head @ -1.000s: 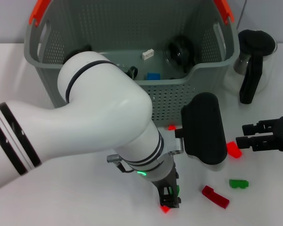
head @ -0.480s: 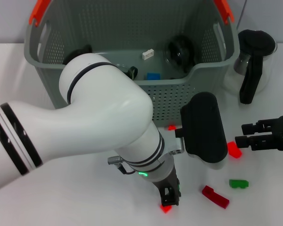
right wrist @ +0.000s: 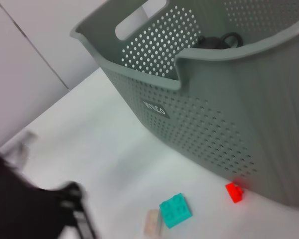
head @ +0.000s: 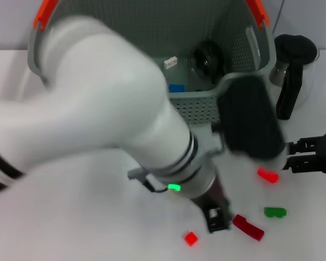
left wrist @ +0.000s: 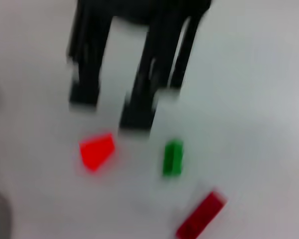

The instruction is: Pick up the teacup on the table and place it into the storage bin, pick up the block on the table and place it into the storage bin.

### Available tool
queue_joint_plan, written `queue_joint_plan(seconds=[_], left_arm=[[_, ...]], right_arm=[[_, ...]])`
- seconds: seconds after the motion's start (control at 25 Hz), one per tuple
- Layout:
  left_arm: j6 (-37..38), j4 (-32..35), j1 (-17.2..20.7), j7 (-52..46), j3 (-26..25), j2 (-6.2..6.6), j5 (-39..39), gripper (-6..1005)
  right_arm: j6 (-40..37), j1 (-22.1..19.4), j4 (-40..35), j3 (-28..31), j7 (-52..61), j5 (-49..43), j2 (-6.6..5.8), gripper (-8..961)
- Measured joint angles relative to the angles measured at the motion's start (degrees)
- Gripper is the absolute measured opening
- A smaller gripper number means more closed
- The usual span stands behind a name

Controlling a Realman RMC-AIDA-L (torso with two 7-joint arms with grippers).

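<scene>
Looking down from the head camera, I am seeing my left arm filling most of the frame, blurred, with its left gripper (head: 217, 220) hanging low over the white table (head: 87, 228) in front of the storage bin (head: 206, 100). I cannot tell whether its fingers are apart or closed. A small red block (head: 190, 238) is lying on the table just beside that gripper, apart from it, and a long dark-red block (head: 248, 227) is sitting just on its other side. A green block (head: 275, 212) and another bright red block (head: 268, 175) are lying farther toward my right gripper (head: 290, 155), which is resting at the table's right edge with its fingers wide apart and nothing between them. A black-handled kettle (head: 291, 70) is standing to the right of the bin. Inside the bin I am seeing a blue block (head: 176, 87), a white piece (head: 170, 62) and a dark round object (head: 207, 58). The arm's bulk is hiding the bin's left half.
</scene>
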Motion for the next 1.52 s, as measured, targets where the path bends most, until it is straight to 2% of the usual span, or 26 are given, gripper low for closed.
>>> queue_joint_plan(seconds=[0.08,0.12,0.2,0.28,0.32,0.4,0.48,0.52,0.56,0.6,0.68,0.76,0.84,0.88,1.0,1.16,1.2,1.24,1.36,1.4,1.48,1.52], left_arm=[[8.79,11.05,1.56,-0.05,-8.15,0.06,-6.24,162],[8.79,11.05,1.56,-0.05,-8.15,0.06,-6.24,168],[13.8,16.17,1.44,1.21,-17.54,0.2,-12.19,180],[15.36,17.44,-0.02,2.52,-24.85,0.3,-14.8,192],[15.63,17.28,-1.76,3.85,-30.75,0.46,-15.71,198],[14.71,14.77,-5.26,7.2,-39.99,0.8,-16.02,210],[11.33,8.34,-9.23,10.39,-47.88,1.72,-15.21,222],[9.18,4.05,-11.21,10.98,-50.36,2.53,-14.58,229],[5.16,-5.26,-14.86,10.51,-52.87,4.75,-13.92,235],[5.16,-5.26,-14.86,10.51,-52.87,4.75,-13.92,241],[1.18,-14.2,-17.25,9.79,-53.96,6.72,-13.81,253],[-4.59,-20.16,-17.36,9.6,-54.57,7.21,-12.99,265],[-4.59,-20.16,-17.36,9.6,-54.57,7.21,-12.99,277],[-7.51,-19.83,-16.37,9.6,-54.69,7.02,-12.51,283],[-8.13,-18.8,-15.76,9.53,-54.77,7.01,-12.44,351],[-3.15,-11.23,-13.66,8.41,-55.89,6.76,-13.84,442],[-3.15,-11.23,-13.66,8.41,-55.89,6.76,-13.84,465],[4.61,-5.02,-11.88,9.96,-55.88,5.91,-17.82,487],[16.8,1.94,-9.79,13.18,-54.41,4.45,-23.83,561],[21.6,5.02,-8.86,14.1,-53.39,3.61,-25.59,587],[29.97,10.38,-6.34,13.92,-49.03,1.24,-26.55,639],[32.05,12.03,-5.34,13.12,-46.65,0.69,-26.14,664]], right_arm=[[-0.04,-0.13,0.0,0.0,0.35,0.01,-0.1,683],[-0.02,-0.21,0.0,0.0,0.45,0.01,-0.17,683],[-0.06,-0.33,0.0,0.0,0.48,0.06,-0.19,683],[-0.03,-0.36,-0.01,0.01,0.41,0.09,-0.18,683],[0.01,-0.35,0.0,-0.01,0.36,0.05,-0.1,683],[0.02,-0.21,-0.01,-0.08,0.33,0.02,0.02,684],[0.04,0.06,0.0,-0.28,0.38,0.0,0.12,684],[0.03,0.18,0.0,-0.31,0.43,-0.01,0.17,684],[-0.02,0.31,0.0,-0.35,0.46,-0.01,0.22,684],[-0.07,0.41,0.0,-0.36,0.47,-0.03,0.24,684],[-0.2,0.57,0.0,-0.48,0.48,-0.07,0.27,684],[-0.21,0.57,0.0,-0.63,0.48,-0.14,0.28,684],[-0.24,0.38,0.0,-0.71,0.42,-0.22,0.21,684],[-0.26,0.3,0.0,-0.73,0.38,-0.24,0.15,684],[-0.4,0.18,0.0,-0.73,0.34,-0.27,-0.09,684],[-0.5,0.17,0.0,-0.72,0.1,-0.28,-0.21,683],[-0.47,0.17,0.0,-0.71,0.08,-0.28,-0.22,683],[-0.48,0.19,0.0,-0.71,0.08,-0.28,-0.23,683],[-0.43,0.22,0.0,-0.71,0.27,-0.28,-0.22,683],[-0.35,0.23,0.01,-0.71,0.36,-0.28,-0.22,683],[-0.22,0.24,0.0,-0.7,0.43,-0.26,-0.22,683],[-0.17,0.24,0.0,-0.7,0.44,-0.27,-0.2,683]])
